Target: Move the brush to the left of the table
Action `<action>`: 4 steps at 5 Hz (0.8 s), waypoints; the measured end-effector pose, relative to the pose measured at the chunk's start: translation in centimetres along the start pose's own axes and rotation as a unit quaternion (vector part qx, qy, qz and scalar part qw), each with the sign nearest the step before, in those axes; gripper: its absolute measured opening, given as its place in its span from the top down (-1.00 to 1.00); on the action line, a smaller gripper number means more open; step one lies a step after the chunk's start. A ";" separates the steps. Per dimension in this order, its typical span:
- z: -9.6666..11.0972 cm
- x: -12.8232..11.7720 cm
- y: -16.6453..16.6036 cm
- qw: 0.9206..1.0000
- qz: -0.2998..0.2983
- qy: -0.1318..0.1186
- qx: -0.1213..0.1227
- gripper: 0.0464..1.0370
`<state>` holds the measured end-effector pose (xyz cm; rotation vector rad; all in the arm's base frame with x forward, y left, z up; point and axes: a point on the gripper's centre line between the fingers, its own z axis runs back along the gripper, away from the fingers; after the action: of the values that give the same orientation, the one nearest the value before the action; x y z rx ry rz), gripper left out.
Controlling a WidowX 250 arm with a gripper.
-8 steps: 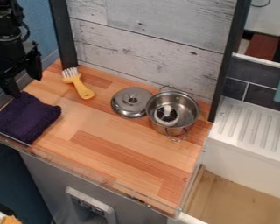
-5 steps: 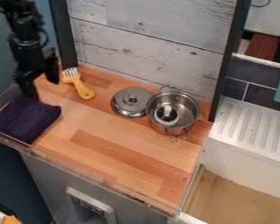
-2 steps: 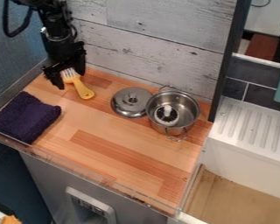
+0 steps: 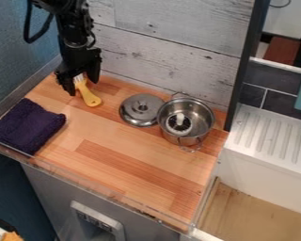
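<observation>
The black gripper is at the back left of the wooden table, its fingers apart on either side of the yellow brush's head. The brush lies on the wood with its rounded yellow handle pointing toward the front right. Its white bristles are partly hidden by the gripper. Whether the fingers touch the brush, I cannot tell.
A folded dark purple cloth lies at the left edge. A metal lid rests beside a steel pot holding a black-and-white item. A grey wood-plank wall stands behind, and a clear rim runs along the front.
From the upper left, the gripper has travelled right, past the cloth, to the brush's head. Brush, cloth, lid and pot have stayed where they were.
</observation>
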<state>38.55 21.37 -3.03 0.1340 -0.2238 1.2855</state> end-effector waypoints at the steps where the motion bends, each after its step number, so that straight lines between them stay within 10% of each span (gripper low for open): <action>1: -0.3 0.1 -0.1 1.000 -0.006 0.001 0.001 -0.92; 2: -1.4 -0.1 -0.2 1.000 -0.021 0.007 0.006 -0.81; 4: -1.4 -0.1 -0.4 1.000 -0.027 0.008 0.001 0.37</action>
<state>39.06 21.43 -4.37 0.1301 -0.2042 1.2331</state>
